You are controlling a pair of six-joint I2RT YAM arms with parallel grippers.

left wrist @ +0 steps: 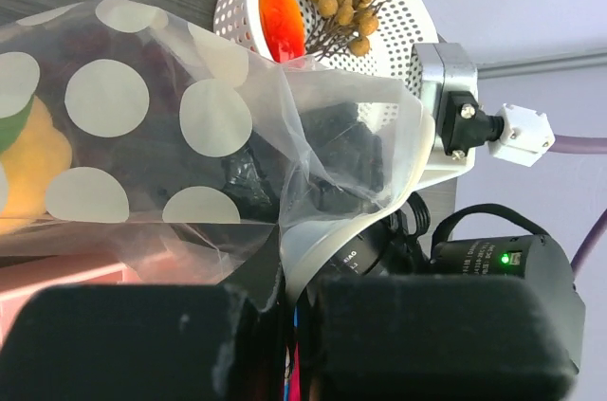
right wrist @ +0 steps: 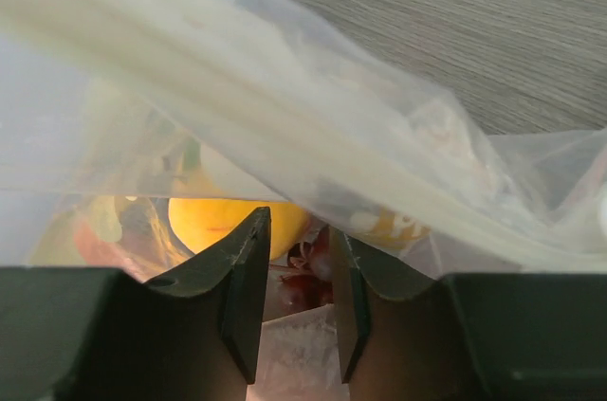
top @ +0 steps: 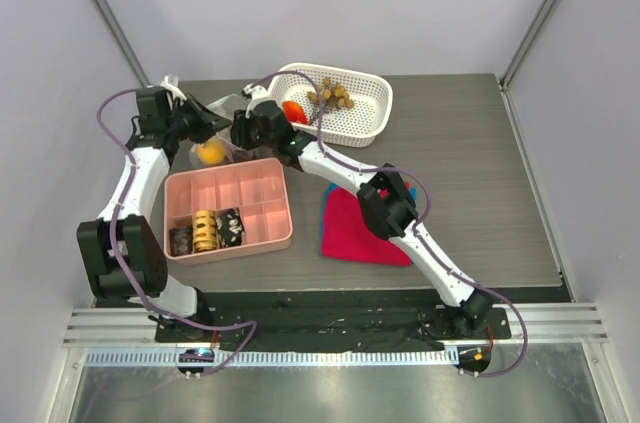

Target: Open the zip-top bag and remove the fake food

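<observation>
Plainly, the zip-top bag (top: pixel 222 146) lay at the back left of the table (top: pixel 470 173), between the two grippers and just behind the pink tray (top: pixel 268 195). It was thin, clear, crinkly film printed with whitish dots. Inside it sat an orange-yellow fruit (top: pixel 211 152), round and smooth, and the right wrist view showed a dark red cluster (right wrist: pixel 303 282) beside that fruit.

The white mesh basket (top: pixel 372 108), an oval of perforated plastic, stood just right of the bag. It held a tan-brown ball cluster (top: pixel 332 95) on thin stems and a glossy red piece (top: pixel 293 110). The tray's near-left compartments held a ribbed yellow coil (top: pixel 205 230) flanked by dark blocks (top: pixel 181 239); its other compartments showed bare pink. A red cloth (top: pixel 355 233) lay flat to the tray's right.

The left arm rose from its base, bent at the elbow and reached in from the left. The left gripper (left wrist: pixel 285 301) was clamped on the bag's mouth, film and whitish strip running down between its black pads.

The right arm stretched diagonally over the cloth. The right gripper (right wrist: pixel 296 226) was pushed in under the film, its dark fingers a narrow gap apart. The dark red cluster showed in that gap, but whether they gripped anything I could not tell.
</observation>
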